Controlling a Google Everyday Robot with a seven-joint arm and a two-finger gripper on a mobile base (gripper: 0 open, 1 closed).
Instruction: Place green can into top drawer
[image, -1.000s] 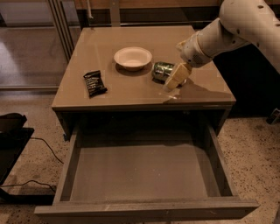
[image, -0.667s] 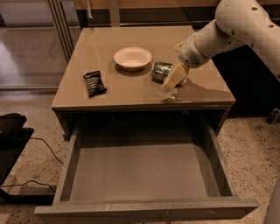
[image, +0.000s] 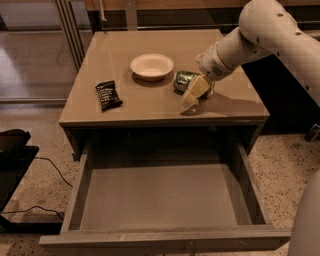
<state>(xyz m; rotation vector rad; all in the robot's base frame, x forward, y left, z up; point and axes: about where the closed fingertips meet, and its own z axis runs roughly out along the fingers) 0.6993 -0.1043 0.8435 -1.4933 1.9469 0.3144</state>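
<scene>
Gripper: the cream gripper (image: 196, 93) is low over the right front part of the cabinet top (image: 150, 40), open around the right-hand part of the green can, its tip angled toward the front edge.
Grip: it is open, not clamped on the can. It overlaps the can's right end from this angle.
Arm: 1 white arm (image: 260, 30) comes in from the upper right and slants down to the gripper.
Green can: the green can (image: 183, 80) lies on its side on the tan top, just right of the bowl with a narrow gap between them. It is on the cabinet, not in the drawer.
Top drawer: the top drawer (image: 160, 197) is pulled far out toward the camera, below and in front of the can. It is grey, with low walls.
Drawer contents: only its plain flat bottom shows, from wall to wall.
Bowl: 1 white bowl (image: 151, 65) stands upright, mid-top, left of the can.
Bowl contents: only its own pale inside shows.
Snack bar: 1 black snack bar (image: 108, 94) lies flat on the left front of the top, well apart from bowl and can.
Floor: speckled floor (image: 280, 170) around the cabinet, with a dark cable (image: 50, 167) trailing at left.
</scene>
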